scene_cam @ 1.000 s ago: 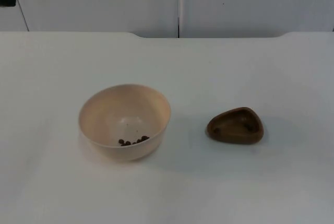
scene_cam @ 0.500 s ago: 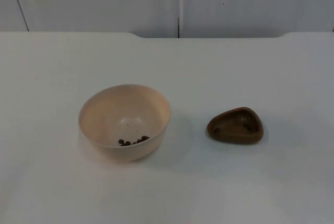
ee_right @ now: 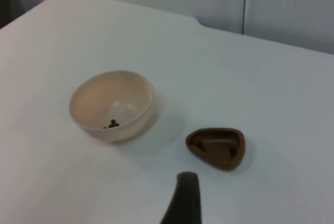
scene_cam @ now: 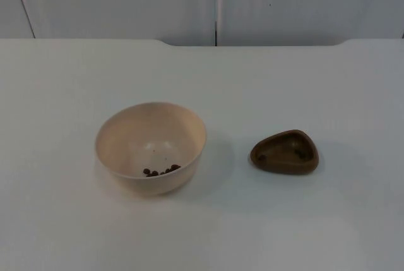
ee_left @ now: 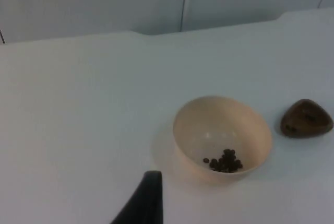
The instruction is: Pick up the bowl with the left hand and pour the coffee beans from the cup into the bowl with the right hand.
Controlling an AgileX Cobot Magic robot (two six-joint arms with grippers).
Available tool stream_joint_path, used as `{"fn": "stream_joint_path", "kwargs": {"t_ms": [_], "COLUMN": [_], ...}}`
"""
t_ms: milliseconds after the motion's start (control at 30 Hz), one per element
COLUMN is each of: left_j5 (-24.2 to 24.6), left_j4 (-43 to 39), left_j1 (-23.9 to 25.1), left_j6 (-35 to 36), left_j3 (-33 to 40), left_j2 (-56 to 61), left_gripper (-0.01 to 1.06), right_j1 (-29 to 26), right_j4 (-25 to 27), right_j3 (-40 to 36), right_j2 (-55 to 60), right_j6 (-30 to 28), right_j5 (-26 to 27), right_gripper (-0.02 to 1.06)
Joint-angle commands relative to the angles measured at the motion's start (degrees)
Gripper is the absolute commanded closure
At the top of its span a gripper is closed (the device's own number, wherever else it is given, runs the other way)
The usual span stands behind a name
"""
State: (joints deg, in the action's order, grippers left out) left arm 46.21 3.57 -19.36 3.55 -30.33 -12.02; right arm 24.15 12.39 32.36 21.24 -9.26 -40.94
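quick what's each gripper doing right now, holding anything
Left gripper: above the table short of the bowl, holding nothing.
Right gripper: high above the table short of the brown cup, holding nothing.

Soft, even overhead light, faint shadows beside bowl (scene_cam: 150,146) and cup (scene_cam: 285,151), mild overall haze.

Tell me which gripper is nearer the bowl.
Left. The left gripper sits high up, well short of the bowl; from the right gripper, the bowl lies beyond the cup.

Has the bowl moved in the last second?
No. In the top view the bowl sits at the same spot on the table, the same gap left of the cup, with the beans still inside.
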Motion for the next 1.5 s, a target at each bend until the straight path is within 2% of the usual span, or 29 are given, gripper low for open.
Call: {"fn": "stream_joint_path", "kwargs": {"t_ms": [0, 67, 200, 333, 600, 967, 1067, 1133, 1167, 1200, 1300, 1467], "left_j5": [0.92, 1.76, 8.12, 9.89, 11.57, 11.83, 11.17, 11.14, 11.14, 12.5, 15.08, 15.29], "left_j4": [0.72, 0.72, 0.49, 0.49, 0.49, 0.49, 0.49, 0.3, 0.3, 0.19, -0.37, -1.58], "left_j1": [-0.26, -0.26, -0.26, -0.26, -0.26, -0.26, -0.26, -0.26, -0.26, -0.26, -0.26, -0.11], "left_j6": [-0.26, -0.26, -3.55, -5.36, -6.25, -6.25, -6.25, -6.25, -6.25, -6.15, -5.39, -2.5], "left_j3": [0.28, 0.28, 0.28, 0.28, 0.28, 0.28, 0.28, 0.28, 0.28, 0.28, 1.66, 1.9], "left_j2": [3.29, 4.15, 5.65, 5.65, 5.65, 6.73, 10.8, 12.02, 12.02, 12.02, 12.02, 12.02], "left_gripper": [0.07, 0.07, 0.07, 0.07, 0.07, 0.07, 0.07, 0.07, 0.07, 0.07, 0.07, 0.07], "right_j1": [-0.13, -0.13, -0.13, -0.13, -0.13, -0.13, -0.13, -0.13, -0.13, -0.13, -0.13, -0.13], "right_j4": [0.3, 0.19, 0.19, 0.19, 0.19, -0.71, -3.91, -7.94, -7.94, -9.35, -9.34, -9.34], "right_j3": [-1.01, -1.15, -1.18, -1.18, -1.18, -1.44, -1.56, -1.83, -1.83, -2.41, -2.84, -2.84], "right_j2": [-3.47, -4.82, -9.46, -12.72, -17.99, -21.24, -21.24, -21.24, -21.24, -21.24, -21.24, -21.24], "right_j6": [-0.63, -0.63, -0.72, -2.22, -2.33, -2.33, 0.06, 3.42, 3.42, 4.73, 4.69, 4.58], "right_j5": [-1.8, -2.52, -5.22, -7.59, -10.71, -18.54, -19.93, -20.7, -20.7, -20.7, -20.96, -20.96], "right_gripper": [0.36, 0.36, 0.36, 0.36, 0.36, 0.36, 0.36, 0.36, 0.36, 0.36, 0.36, 0.36]}}
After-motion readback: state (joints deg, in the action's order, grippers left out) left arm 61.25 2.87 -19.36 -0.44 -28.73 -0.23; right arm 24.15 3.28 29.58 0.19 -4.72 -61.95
